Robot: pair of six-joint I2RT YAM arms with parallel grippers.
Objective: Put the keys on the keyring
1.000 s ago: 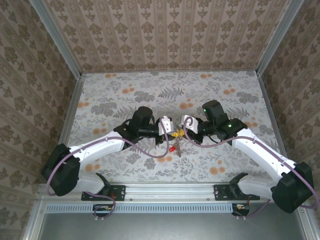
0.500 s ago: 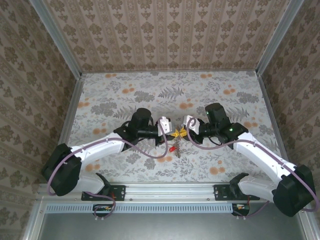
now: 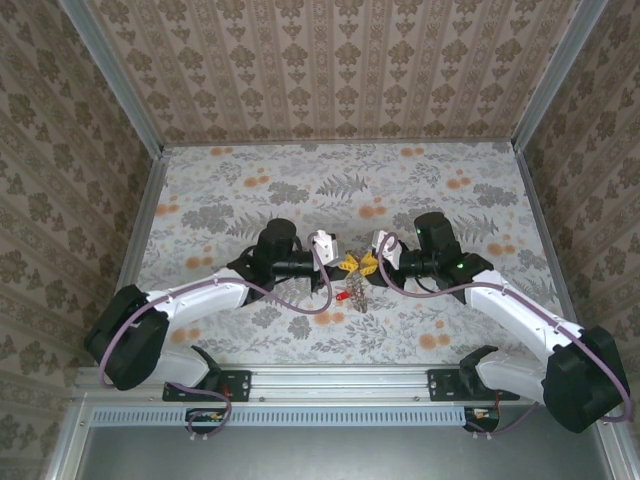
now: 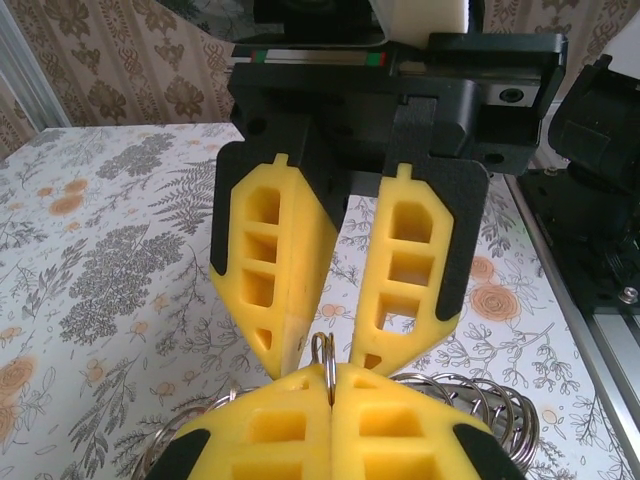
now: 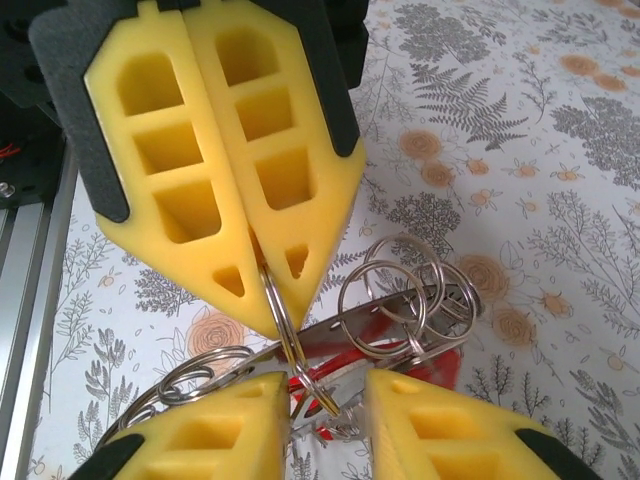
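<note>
**At mid-counter, one wire loop pinched between two facing end effectors**

Near the front middle of the flower-printed counter [image 3: 250,170], the two arms reach inward and their yellow tips meet nose to nose. The left end effector [image 5: 272,300] is clamped tight, with its two fingers pressed flat together. At their very tips they pinch a thin wire loop of the keyring [image 5: 400,290], held edge-on.

That loop runs down from the pinch into the gap of the right end effector [image 5: 328,392]. Its fingers [image 4: 300,280] stand a little apart, one on each side of the wire, and grip nothing that can be made out. The left wrist camera shows the same thing from the other side: the loop rises out of the closed left pair and sits between the two separated right tips.

The rest of the keyring is a bunch of overlapping silvery wire loops just beside the pinched one. The keys [image 5: 395,345] lie under and through these loops, as flat silvery blades with glossy red showing beneath.

From above, the bunch is a small dark cluster just on the near side of the meeting tips. A red tag [image 3: 343,297] sits just to its left. The bunch hangs from the pinched loop, clear of the counter.
</note>
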